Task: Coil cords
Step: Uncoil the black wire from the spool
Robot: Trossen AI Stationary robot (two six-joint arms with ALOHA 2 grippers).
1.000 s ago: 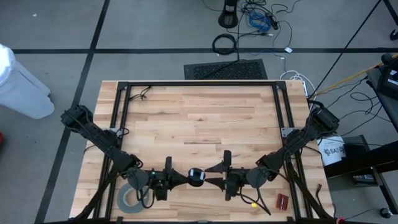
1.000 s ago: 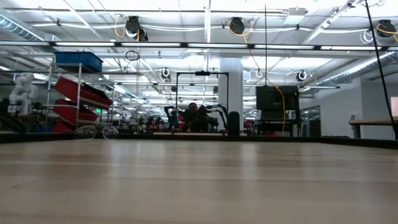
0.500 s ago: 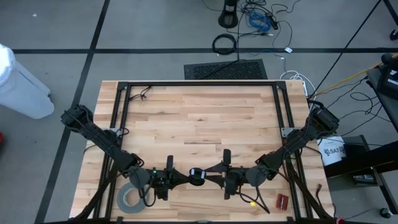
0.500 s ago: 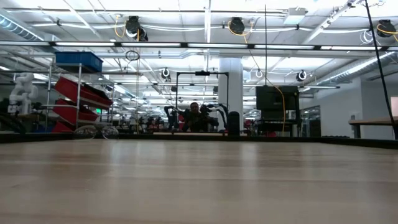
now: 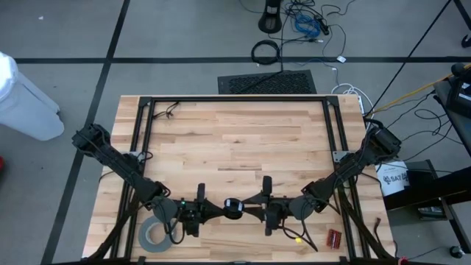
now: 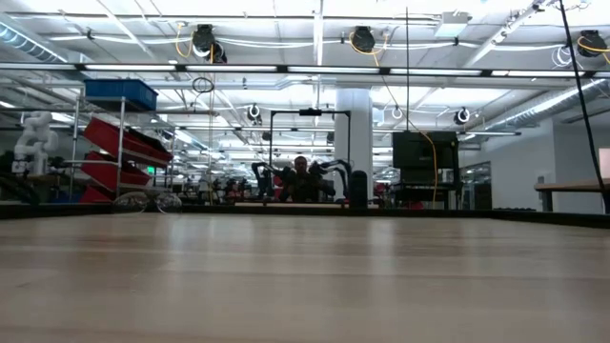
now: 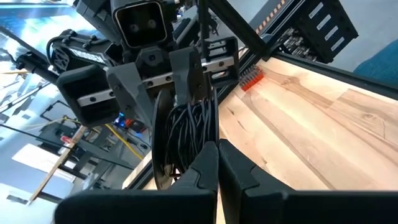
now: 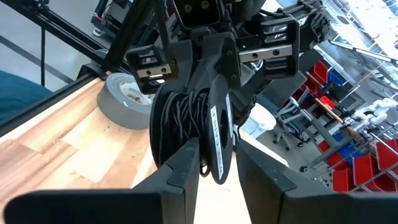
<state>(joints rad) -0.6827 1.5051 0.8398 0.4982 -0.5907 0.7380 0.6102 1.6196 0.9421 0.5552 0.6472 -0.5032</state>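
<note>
Wooden table, cords pinched by closed left gripper, right gripper still part open

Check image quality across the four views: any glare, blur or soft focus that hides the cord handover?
High view: even light, the coiled cord small but clear between both grippers. Low view: bright ceiling lamps, near table soft. Left wrist view: own fingers blurred, coil sharp. Right wrist view: tape roll and room soft, window washed out.
</note>
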